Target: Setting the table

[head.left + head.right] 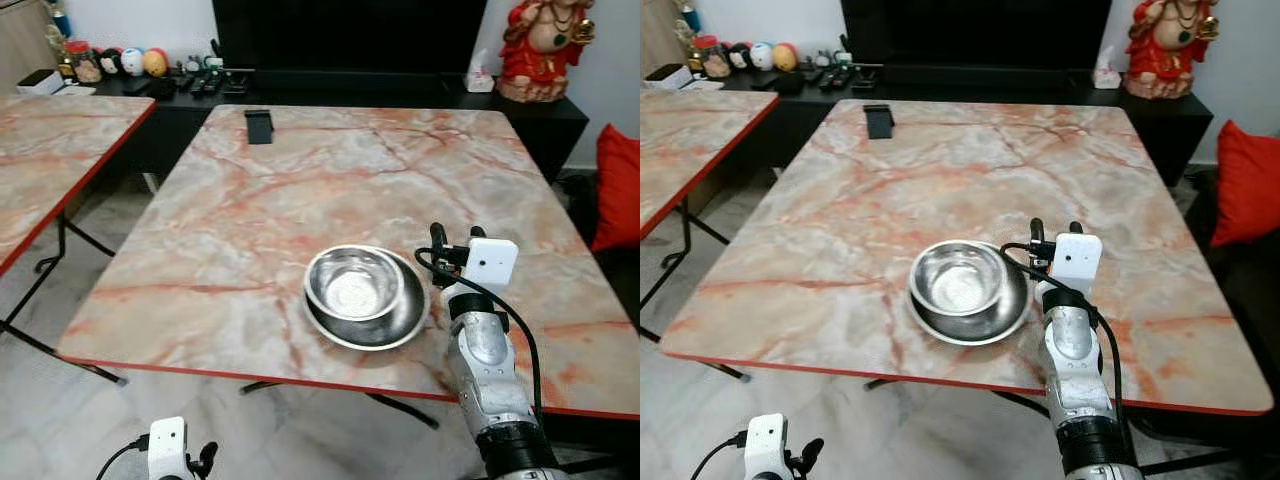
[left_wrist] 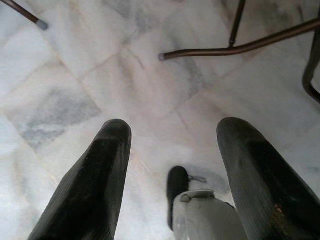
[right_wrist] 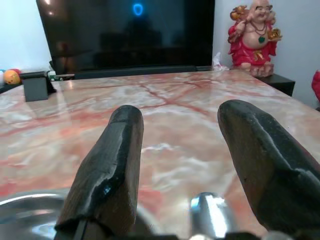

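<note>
Your right gripper (image 1: 452, 238) sat low over the marble-patterned worktop (image 1: 300, 190), just to the right of the steel bowl (image 1: 354, 283), with its two black fingers (image 3: 107, 170) spread well apart and nothing between them. The bowl was nested in a wider steel plate (image 1: 400, 318), and the pair rested near the front edge of the worktop, a little right of centre. From the right wrist view the rim of the steelware showed beside the near fingertip, though you could not tell whether it touched. A small black stand (image 1: 259, 126) stood at the far side of the worktop, well apart from the bowl. Your left gripper (image 2: 172, 150) hung down beside the worktop, below its front edge, its fingers wide open over the pale marble floor (image 2: 75, 75) and holding nothing. Beyond the worktop a dark television (image 3: 125, 35) stood on a low black cabinet (image 1: 540, 110), with a red figurine (image 1: 540, 45) at its right end.
</note>
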`<state>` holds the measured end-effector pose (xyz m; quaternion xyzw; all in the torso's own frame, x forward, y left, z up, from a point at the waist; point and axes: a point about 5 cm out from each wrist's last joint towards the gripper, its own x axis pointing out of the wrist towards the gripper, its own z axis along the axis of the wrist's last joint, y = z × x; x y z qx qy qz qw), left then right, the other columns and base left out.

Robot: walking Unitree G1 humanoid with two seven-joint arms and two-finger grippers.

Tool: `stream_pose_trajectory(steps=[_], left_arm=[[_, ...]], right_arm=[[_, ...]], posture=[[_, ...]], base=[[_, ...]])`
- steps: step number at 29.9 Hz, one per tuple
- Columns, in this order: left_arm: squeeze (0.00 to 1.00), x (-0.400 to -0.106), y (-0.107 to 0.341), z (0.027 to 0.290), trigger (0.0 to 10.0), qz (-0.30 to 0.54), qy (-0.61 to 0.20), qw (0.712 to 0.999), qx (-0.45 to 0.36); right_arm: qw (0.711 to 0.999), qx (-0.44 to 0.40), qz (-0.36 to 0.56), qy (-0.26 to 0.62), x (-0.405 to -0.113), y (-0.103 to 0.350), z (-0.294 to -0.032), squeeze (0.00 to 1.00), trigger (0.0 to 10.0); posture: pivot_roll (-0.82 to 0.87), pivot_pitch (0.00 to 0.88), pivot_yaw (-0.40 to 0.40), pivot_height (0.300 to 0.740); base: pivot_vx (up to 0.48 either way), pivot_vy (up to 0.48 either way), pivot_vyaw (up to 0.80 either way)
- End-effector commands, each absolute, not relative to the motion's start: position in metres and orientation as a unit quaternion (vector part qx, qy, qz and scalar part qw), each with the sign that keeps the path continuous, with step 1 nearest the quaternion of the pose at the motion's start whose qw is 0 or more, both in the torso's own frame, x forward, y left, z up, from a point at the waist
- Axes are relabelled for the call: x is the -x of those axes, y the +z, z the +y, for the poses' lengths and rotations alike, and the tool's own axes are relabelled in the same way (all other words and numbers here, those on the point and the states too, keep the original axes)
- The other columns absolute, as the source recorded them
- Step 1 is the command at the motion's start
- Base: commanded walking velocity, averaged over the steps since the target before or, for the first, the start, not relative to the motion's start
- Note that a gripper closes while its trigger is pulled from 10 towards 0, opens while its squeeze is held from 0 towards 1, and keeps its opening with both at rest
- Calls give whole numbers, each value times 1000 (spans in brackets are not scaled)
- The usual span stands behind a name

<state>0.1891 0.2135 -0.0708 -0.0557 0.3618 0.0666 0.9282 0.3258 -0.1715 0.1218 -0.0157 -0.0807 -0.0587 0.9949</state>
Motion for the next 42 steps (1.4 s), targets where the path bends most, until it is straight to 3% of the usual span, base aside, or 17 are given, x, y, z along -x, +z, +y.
stream_pose_trajectory(steps=[1,32,42], left_arm=[[0,-186,-73,216,10000,374,68,923,56],[0,-185,-73,217,10000,374,72,923,60],[0,-185,-73,218,10000,373,74,923,61]], right_arm=[[994,16,-91,-59,-325,126,-170,0,10000],[991,14,-123,-42,-329,139,-161,0,10000],[992,7,-123,-25,-328,138,-157,0,10000]], posture=[[-69,0,24,740],[-55,0,19,740],[-55,0,17,740]], base=[[0,469,0],[0,461,0],[0,435,553]])
